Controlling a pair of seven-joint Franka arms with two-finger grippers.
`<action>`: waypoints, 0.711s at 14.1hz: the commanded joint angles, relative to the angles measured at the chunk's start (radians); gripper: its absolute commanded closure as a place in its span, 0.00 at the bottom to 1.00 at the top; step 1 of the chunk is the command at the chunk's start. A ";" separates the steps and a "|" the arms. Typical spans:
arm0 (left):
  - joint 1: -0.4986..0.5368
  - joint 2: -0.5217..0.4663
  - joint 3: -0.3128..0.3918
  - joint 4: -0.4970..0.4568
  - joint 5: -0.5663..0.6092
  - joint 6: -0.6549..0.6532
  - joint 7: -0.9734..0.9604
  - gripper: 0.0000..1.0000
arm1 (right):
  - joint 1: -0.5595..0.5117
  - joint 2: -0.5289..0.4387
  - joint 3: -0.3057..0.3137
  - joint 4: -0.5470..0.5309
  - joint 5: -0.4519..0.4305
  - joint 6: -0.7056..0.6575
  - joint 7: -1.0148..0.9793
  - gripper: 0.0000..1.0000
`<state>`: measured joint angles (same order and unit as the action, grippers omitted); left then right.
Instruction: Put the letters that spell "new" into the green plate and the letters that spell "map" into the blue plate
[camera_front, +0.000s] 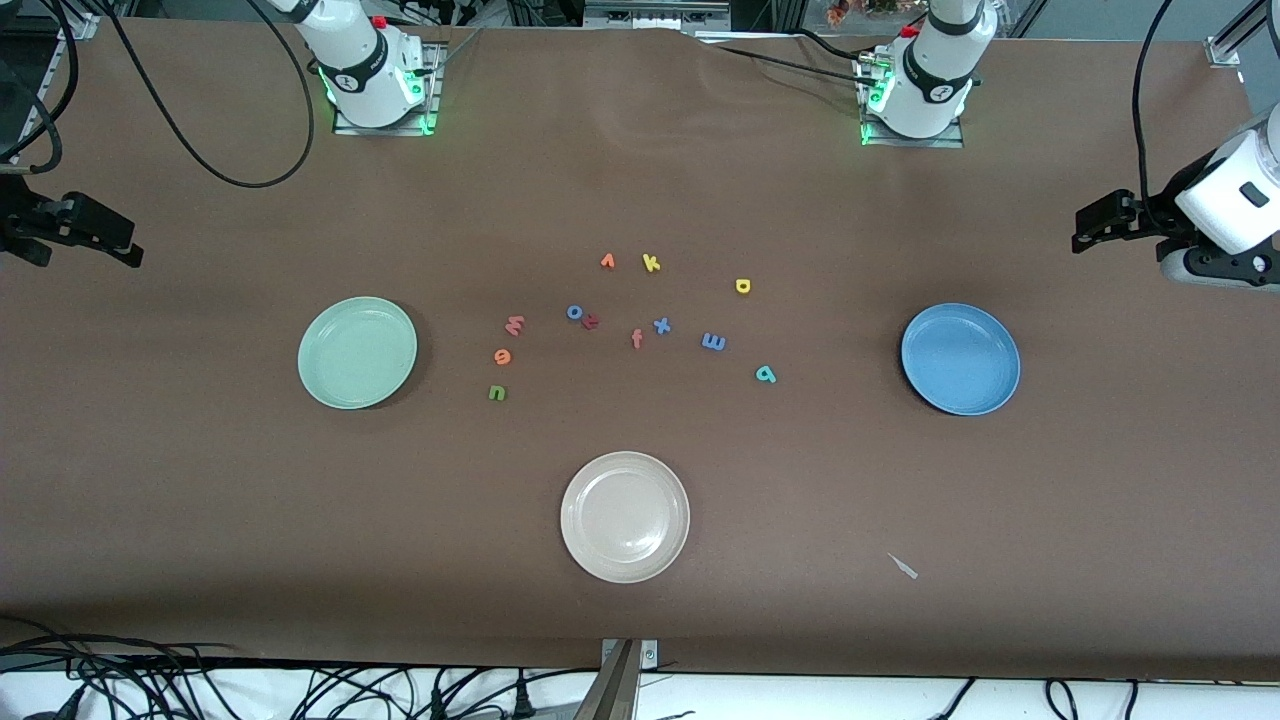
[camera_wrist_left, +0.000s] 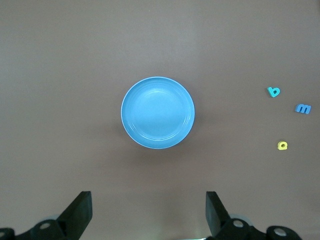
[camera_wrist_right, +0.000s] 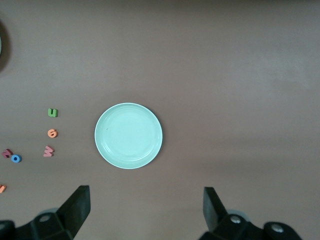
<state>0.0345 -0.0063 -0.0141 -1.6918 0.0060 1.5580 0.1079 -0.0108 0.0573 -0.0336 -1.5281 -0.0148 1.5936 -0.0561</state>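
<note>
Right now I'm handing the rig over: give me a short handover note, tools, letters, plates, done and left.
Left tool: open, high over the round blue plate, holding nothing.
Right tool: open, high over the round pale green plate, holding nothing.
Both plates hold no letters.
Dark green foam "n", orange foam "e" and salmon-red foam "w" lie on the brown table beside the green plate.
Blue foam "m", teal foam "a" and yellow foam "p" lie toward the blue plate.
Done: nothing.
Left: all twelve letters.
</note>
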 joint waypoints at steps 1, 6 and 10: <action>-0.002 -0.006 -0.001 0.006 0.020 -0.016 0.024 0.00 | -0.014 0.003 -0.006 0.028 -0.001 -0.024 -0.005 0.00; -0.002 -0.006 -0.001 0.006 0.020 -0.019 0.026 0.00 | -0.012 0.013 -0.005 0.045 -0.001 -0.017 0.004 0.00; -0.004 -0.004 -0.001 0.006 0.022 -0.022 0.024 0.00 | -0.011 0.013 -0.005 0.045 -0.001 -0.015 0.009 0.00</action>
<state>0.0341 -0.0062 -0.0141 -1.6918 0.0060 1.5516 0.1079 -0.0128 0.0574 -0.0452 -1.5158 -0.0148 1.5928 -0.0559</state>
